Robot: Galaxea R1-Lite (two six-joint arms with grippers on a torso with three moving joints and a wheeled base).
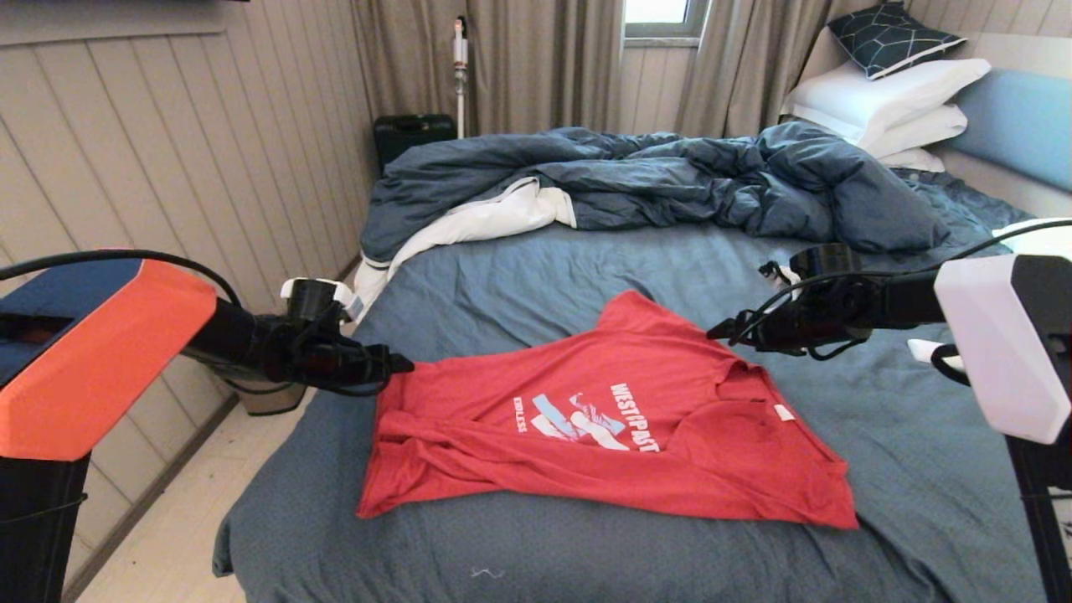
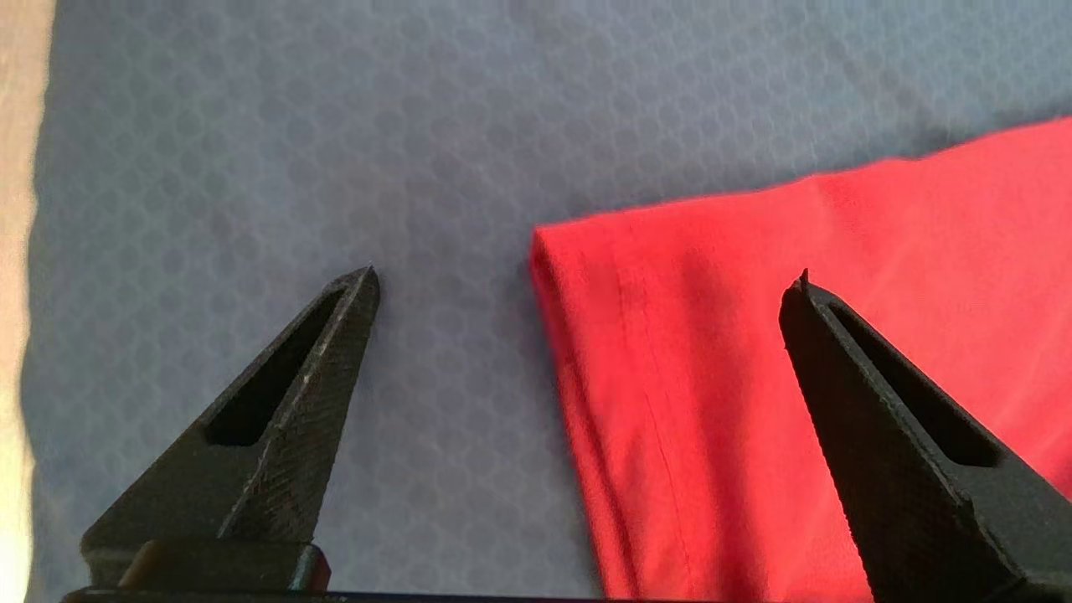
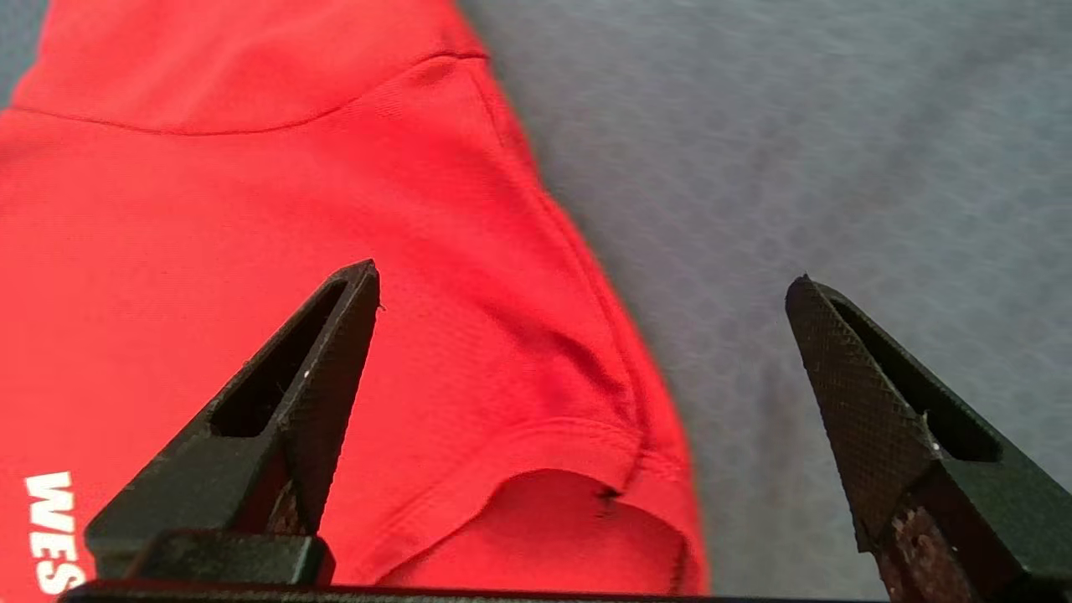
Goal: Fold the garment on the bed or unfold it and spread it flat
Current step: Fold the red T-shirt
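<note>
Red T-shirt (image 1: pixel 603 419) lies print-up on the slate-blue bed (image 1: pixel 921 469), roughly centre of the near half, dark blue duvet (image 1: pixel 670 180) bunched well behind it at 12 o'clock. Long axis runs about 9-to-3 across the head view: hem end at 9 o'clock, collar with the white neck tag (image 1: pixel 783 412) at 3 o'clock, so the shirt points toward the robot's right. Near side is rumpled and one sleeve peaks toward 12 o'clock, so it's not flat yet. Left gripper (image 1: pixel 394 365) sits at the far hem corner, fingers spread wide, nothing between them; the left wrist view shows that hem corner (image 2: pixel 586 276) lying in the gap, one finger (image 2: pixel 846 368) over red cloth, the other over bare sheet. Right gripper (image 1: pixel 724 331) sits at the far shoulder, about 1 o'clock from the print, fingers likewise spread and empty; in the right wrist view the shoulder edge and collar opening (image 3: pixel 553 519) lie between them, one finger (image 3: pixel 327 352) over the shirt, the other over the sheet. So each arm straddles its own end of the far edge, left nearer the hem, right nearer the collar. My read: both are lined up to close on that far edge, then either pull apart along the 9-3 axis to spread, or carry it toward 6 o'clock to fold. Can't tell whether the fingertips touch the cloth.
</note>
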